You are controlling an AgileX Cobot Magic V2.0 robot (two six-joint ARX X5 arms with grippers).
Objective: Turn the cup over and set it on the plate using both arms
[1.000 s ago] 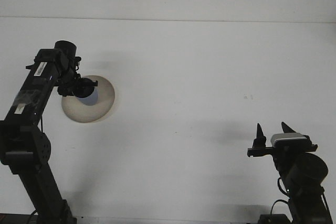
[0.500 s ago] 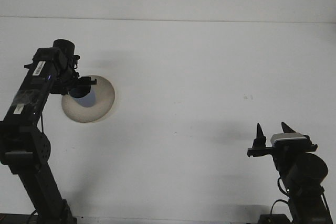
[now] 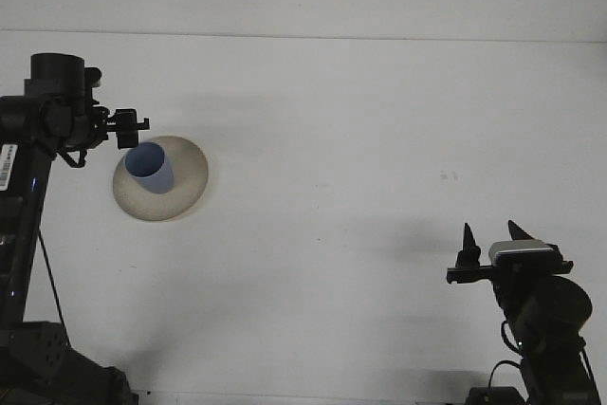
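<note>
A blue cup (image 3: 150, 168) stands mouth up on the beige plate (image 3: 186, 181) at the left of the white table. My left gripper (image 3: 129, 128) hovers just above and left of the cup, apart from it, its fingers open and holding nothing. My right gripper (image 3: 490, 239) rests low at the right, far from the plate, with its two dark fingertips (image 3: 467, 242) spread apart and nothing between them.
The white table (image 3: 360, 139) stretches between the two arms. The left arm's dark links (image 3: 28, 234) rise along the left edge. A few small specks (image 3: 448, 175) mark the table at the right.
My left gripper has let go of the cup and pulled up and to the left. The cup now stands alone on the plate. The right arm has not moved.
</note>
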